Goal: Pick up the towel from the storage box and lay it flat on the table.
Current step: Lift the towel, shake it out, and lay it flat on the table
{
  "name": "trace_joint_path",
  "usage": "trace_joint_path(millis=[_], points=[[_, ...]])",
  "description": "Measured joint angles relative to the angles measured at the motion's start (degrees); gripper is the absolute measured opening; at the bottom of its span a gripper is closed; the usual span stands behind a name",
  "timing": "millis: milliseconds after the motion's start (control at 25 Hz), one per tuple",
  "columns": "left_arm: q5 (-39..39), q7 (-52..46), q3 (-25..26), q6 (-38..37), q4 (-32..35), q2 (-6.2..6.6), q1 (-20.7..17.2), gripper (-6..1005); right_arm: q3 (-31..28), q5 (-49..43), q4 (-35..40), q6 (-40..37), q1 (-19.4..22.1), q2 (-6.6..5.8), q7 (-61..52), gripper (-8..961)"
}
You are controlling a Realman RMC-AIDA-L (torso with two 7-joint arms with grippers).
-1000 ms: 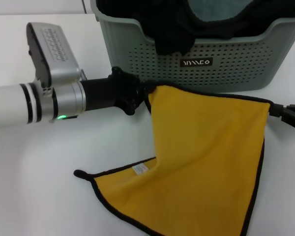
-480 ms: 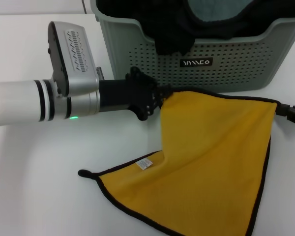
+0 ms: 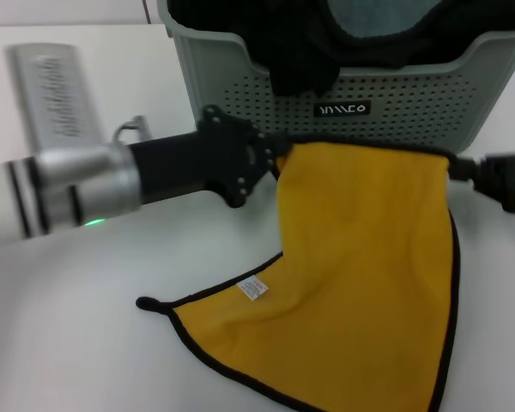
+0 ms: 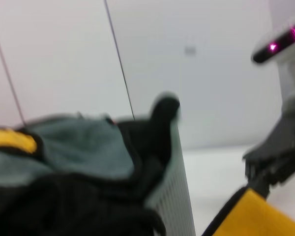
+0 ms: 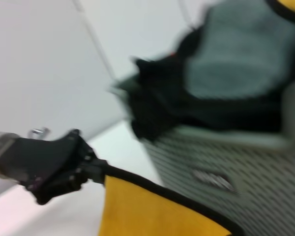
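Towel stretched between both grippers, just before the storage box.
Left gripper (image 3: 273, 161) and right gripper (image 3: 463, 169) each pinch a top corner of the towel (image 3: 360, 275); its lower half rests on the table (image 3: 86, 326), the storage box (image 3: 343, 103) just behind.

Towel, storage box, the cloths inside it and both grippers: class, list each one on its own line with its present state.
towel: out of the box, top edge held up by two corners, lower part resting on the table.
storage box: upright, holding cloths.
black cloth: draped over the box rim.
grey-teal cloth: lying inside the box.
left gripper: shut on one towel corner.
right gripper: shut on the opposite corner.
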State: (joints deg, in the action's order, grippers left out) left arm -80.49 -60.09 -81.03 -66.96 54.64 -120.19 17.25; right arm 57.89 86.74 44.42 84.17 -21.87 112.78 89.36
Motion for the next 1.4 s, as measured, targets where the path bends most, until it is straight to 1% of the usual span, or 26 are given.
trace_joint_path(millis=[80,120,200,280,320,440,480,520,560,680,720,760,800,840,960,1080,1200,1280,1400], points=[[1.32,-4.14,0.39,-2.09,4.42,0.14,-3.31,7,-0.46,0.35,1.93,3.04,-1.46,0.06,-0.11,68],[2.07,-6.09,0.87,-3.35,6.56,0.19,-4.62,7,-1.07,0.44,3.04,5.29,-2.81,0.06,-0.32,68],[3.81,-9.93,2.69,-7.11,10.26,0.28,-7.22,7,-2.6,0.47,4.57,8.86,-4.89,-0.03,-0.99,68],[6.39,-12.46,5.07,-13.0,12.75,0.32,-9.49,7,-5.29,0.48,6.62,12.77,-8.18,-0.35,-2.81,69],[8.58,-13.15,6.57,-17.45,13.76,0.34,-11.01,7,-6.33,0.51,7.62,14.13,-9.76,-0.5,-3.77,69],[14.78,-13.63,11.37,-30.14,14.98,0.36,-15.42,6,-7.08,1.62,13.35,16.29,-13.58,-0.6,-8.48,70],[16.02,-13.64,12.28,-32.72,15.1,0.36,-16.33,6,-6.95,2.08,15.37,16.62,-13.9,-0.42,-10.0,71],[18.31,-13.69,13.8,-37.34,15.2,0.34,-18.26,6,-6.79,2.63,18.43,17.03,-14.16,-0.15,-11.85,71],[20.19,-13.8,14.69,-39.76,15.24,0.34,-20.0,6,-6.7,3.18,21.73,17.6,-14.11,0.34,-13.95,71],[24.48,-14.79,16.8,-43.96,15.3,0.38,-24.74,6,-6.34,5.36,31.36,18.93,-12.49,2.14,-19.11,72],[25.55,-15.45,17.68,-44.93,15.36,0.38,-26.33,6,-5.87,6.33,33.71,19.02,-11.72,2.42,-20.44,72],[26.29,-16.44,18.58,-45.96,15.55,0.39,-27.4,6,-4.87,8.03,37.15,19.11,-10.37,2.62,-22.04,73],[26.69,-17.37,19.36,-46.81,15.74,0.39,-28.29,6,-3.04,10.95,41.49,19.03,-8.01,2.64,-24.02,73],[26.82,-18.59,20.27,-47.74,16.03,0.4,-29.08,6,-3.04,10.95,41.49,19.03,-8.01,2.64,-24.02,73],[25.49,-21.76,22.36,-48.81,17.18,0.4,-30.66,7,-0.29,15.66,46.57,18.81,-3.56,2.89,-26.87,74],[23.45,-24.86,23.05,-49.06,19.26,0.4,-31.89,7,3.1,19.77,47.3,18.53,0.44,2.98,-28.08,75],[23.04,-26.75,22.97,-49.23,22.38,0.37,-34.17,7,6.67,21.01,47.01,17.43,3.93,3.12,-27.69,76],[23.32,-27.13,22.66,-49.29,24.83,0.24,-36.23,6,9.43,22.29,45.09,17.06,5.84,3.12,-26.3,77],[23.73,-26.93,22.38,-49.32,27.13,0.04,-38.89,6,12.62,25.57,38.89,18.49,6.72,2.95,-22.84,77]])
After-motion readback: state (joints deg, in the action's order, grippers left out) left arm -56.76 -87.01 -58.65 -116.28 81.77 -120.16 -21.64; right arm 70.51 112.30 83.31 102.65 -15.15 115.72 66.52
